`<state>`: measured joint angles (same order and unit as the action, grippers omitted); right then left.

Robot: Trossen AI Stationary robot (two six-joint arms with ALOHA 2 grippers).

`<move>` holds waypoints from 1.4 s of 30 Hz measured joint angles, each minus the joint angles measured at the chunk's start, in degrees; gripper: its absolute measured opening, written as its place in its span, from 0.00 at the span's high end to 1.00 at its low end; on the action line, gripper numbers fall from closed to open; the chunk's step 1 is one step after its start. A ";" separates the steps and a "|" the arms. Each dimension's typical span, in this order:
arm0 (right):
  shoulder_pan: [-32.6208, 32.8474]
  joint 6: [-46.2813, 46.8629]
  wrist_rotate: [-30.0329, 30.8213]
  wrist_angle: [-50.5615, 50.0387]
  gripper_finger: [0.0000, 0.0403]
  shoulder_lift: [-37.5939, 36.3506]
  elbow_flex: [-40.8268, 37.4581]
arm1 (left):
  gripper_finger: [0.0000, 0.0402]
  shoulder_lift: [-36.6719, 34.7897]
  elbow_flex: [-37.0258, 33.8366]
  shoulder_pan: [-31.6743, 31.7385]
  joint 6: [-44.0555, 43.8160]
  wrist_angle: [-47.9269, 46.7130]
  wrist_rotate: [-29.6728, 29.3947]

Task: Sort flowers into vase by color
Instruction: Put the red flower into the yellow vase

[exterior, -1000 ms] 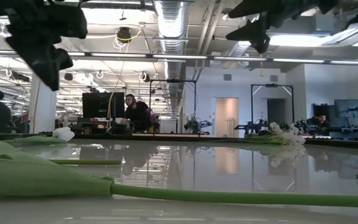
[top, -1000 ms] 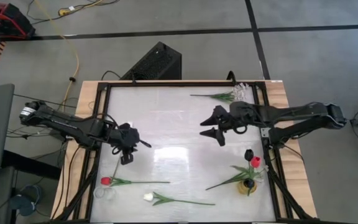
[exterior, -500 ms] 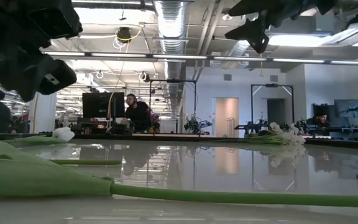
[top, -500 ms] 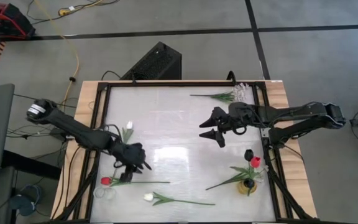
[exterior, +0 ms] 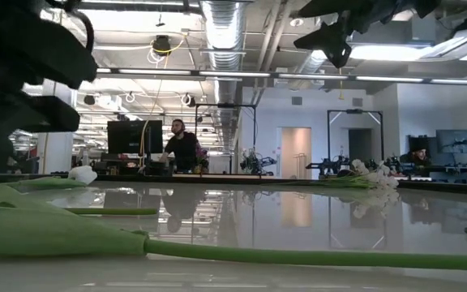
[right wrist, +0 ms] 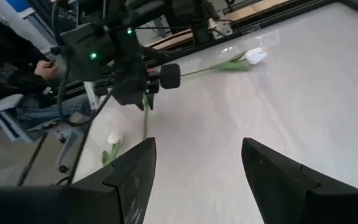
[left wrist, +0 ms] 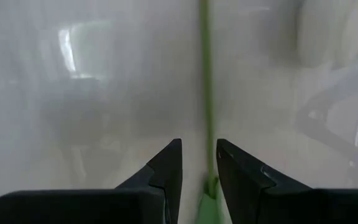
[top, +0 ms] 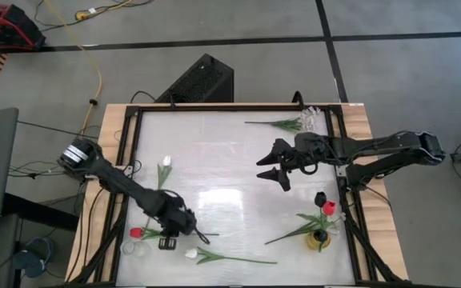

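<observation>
The left gripper (top: 169,240) is set low near the desk's (top: 230,160) front left corner, directly over the red tulip's (top: 137,233) stem (left wrist: 204,93). In the left wrist view the jaws are seen narrowly parted, with the green stem running straight out between them; nothing is gripped yet, as far as can be judged. The stem's long axis is laid along the front edge, the red head toward the left edge, and it is crossed squarely by the jaws. The coming closure turns on this: the stem is already centred in the gap.

Just nearer the front edge a white tulip (top: 190,253) is laid parallel. A second white tulip (top: 165,162) lies farther back on the left side.

The right gripper (top: 271,166) is held above mid-desk toward the right edge, jaws wide apart and empty. The vase (top: 319,237) with red and dark tulips stands at the front right corner. A white sprig (top: 290,123) lies at the far edge.
</observation>
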<state>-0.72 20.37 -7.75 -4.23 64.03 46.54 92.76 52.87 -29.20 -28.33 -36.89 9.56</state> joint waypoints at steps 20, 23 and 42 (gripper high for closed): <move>9.74 4.69 0.25 -0.32 0.34 0.00 0.00 | 0.95 6.89 1.04 -8.47 -5.88 -4.19 -13.56; 10.67 4.67 0.24 -0.61 0.34 0.00 0.00 | 0.99 6.91 1.10 -8.33 -8.12 -4.19 -15.44; 6.31 -10.77 0.31 -1.62 0.34 -6.38 0.00 | 1.00 7.36 30.83 0.51 10.78 -25.15 -50.32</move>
<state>5.59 9.59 -7.43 -5.85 57.65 46.54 100.12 83.70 -28.69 -17.55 -62.04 -40.76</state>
